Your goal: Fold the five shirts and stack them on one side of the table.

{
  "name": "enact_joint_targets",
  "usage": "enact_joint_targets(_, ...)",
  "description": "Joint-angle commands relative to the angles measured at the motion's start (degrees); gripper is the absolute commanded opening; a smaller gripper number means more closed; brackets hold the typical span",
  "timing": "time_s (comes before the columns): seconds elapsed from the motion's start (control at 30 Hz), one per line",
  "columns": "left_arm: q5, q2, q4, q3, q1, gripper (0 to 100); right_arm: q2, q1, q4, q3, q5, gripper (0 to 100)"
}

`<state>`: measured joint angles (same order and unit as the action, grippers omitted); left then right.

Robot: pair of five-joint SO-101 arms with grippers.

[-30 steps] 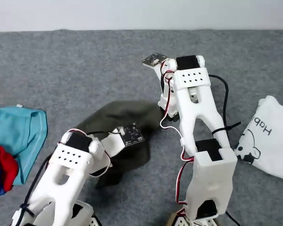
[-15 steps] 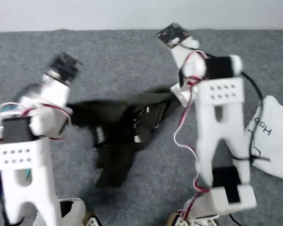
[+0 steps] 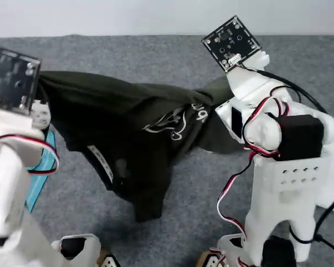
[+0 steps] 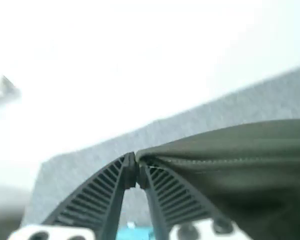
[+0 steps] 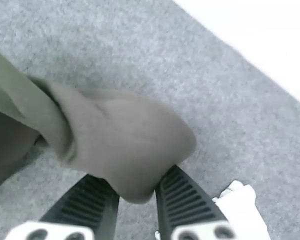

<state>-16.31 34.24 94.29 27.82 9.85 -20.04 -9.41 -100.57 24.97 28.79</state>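
While both arms stand raised over the grey felt-covered table point(image 3: 156, 61), the dark olive-green cotton shirt point(image 3: 128, 128) is strung between them like a banner. Its long axis runs side to side across the table, from the left arm's end to the right arm's end. Its top edge sags a little in the middle. From that edge the cloth hangs in loose folds and narrows to a drooping point point(image 3: 147, 206) toward the arms' bases. Whether that point touches the felt cannot be told. A white printed drawing point(image 3: 172, 119) on the shirt faces up, nearer the right arm, and a pale strip of label point(image 3: 100, 161) shows on the hanging part.

The left gripper point(image 4: 135, 167) has its black ribbed fingers point(image 4: 102, 187) pressed together on the stitched hem at the shirt's left end, and the cloth stretches away from it in a taut sheet. The right gripper point(image 5: 137, 182) pinches a thick bunched wad of the same shirt, which bulges out between and above its two fingers point(image 5: 182, 195).

A crumpled teal shirt point(image 3: 39, 172) lies on the felt under the left arm, partly covered by it. Just beside the right gripper's fingers there is a bit of white fabric point(image 5: 237, 197) on the table.
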Motion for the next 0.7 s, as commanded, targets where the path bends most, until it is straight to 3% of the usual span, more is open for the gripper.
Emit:
enact_joint_targets(0.0,0.53,0.97,0.09,4.35,0.53,1,-1.27,0.22,-0.92,-2.46,0.53,1.0)
enact_joint_targets(0.27,0.44,0.44,4.13,6.29,0.44,1,-1.89,-0.13,-2.07,-5.01,0.53,1.1)
enact_joint_targets(0.47,0.44,0.35,3.69,6.11,0.18,1,3.56,-4.79,-1.98,-19.69,0.7,1.1)
enact_joint_targets(0.67,0.09,0.88,4.04,-6.37,0.53,1,12.18,-8.31,-1.36,-26.29,2.02,1.1)
